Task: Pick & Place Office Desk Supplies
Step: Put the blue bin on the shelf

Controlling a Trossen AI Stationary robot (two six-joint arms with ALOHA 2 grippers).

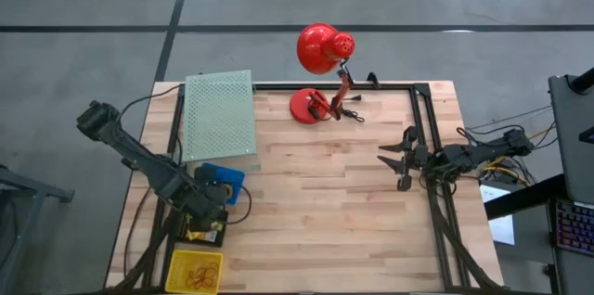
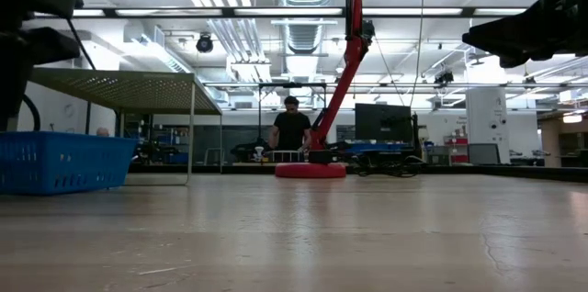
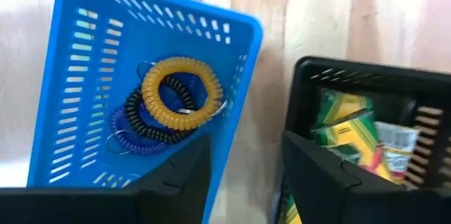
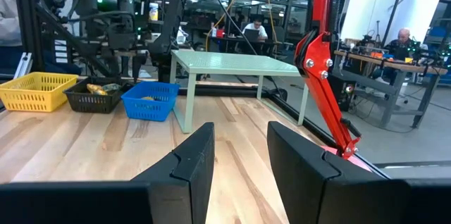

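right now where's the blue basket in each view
High: blue basket at left, beside the left gripper.
Low: far left.
Left wrist: fills the left, coil rings inside.
Right wrist: left of centre.
Shared landmark: green mesh shelf.

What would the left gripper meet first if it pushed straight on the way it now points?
Probably bare wood: the left gripper, fingers apart and empty, points at the table strip between the blue basket holding coil rings and the black basket. Depth is unclear; either rim could graze a finger.
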